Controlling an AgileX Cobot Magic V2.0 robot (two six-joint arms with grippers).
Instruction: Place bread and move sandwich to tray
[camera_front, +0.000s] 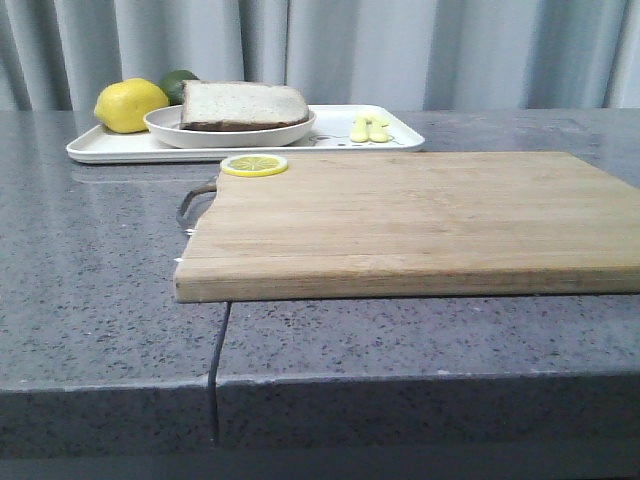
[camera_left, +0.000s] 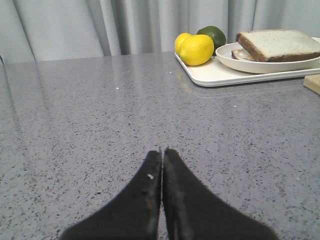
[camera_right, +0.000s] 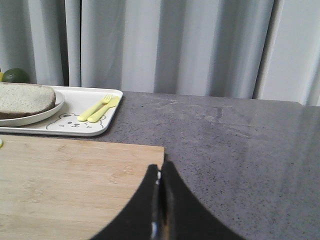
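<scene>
The sandwich sits on a round white plate (camera_front: 170, 128), topped by a thick pale slice of bread (camera_front: 243, 103) with a brown crust. The plate stands on the white tray (camera_front: 400, 135) at the back left of the counter. In the left wrist view the bread (camera_left: 277, 44) covers a thinner layer that peeks out at its edge. My left gripper (camera_left: 162, 150) is shut and empty over bare grey counter, well short of the tray (camera_left: 215, 75). My right gripper (camera_right: 161, 167) is shut and empty over a corner of the cutting board (camera_right: 75, 185). Neither gripper shows in the front view.
A large wooden cutting board (camera_front: 420, 220) lies in front of the tray, with a lemon slice (camera_front: 254, 165) on its back left corner. A lemon (camera_front: 130, 105), a lime (camera_front: 178, 82) and a yellow fork and spoon (camera_front: 370, 128) also lie on the tray. Grey curtains hang behind.
</scene>
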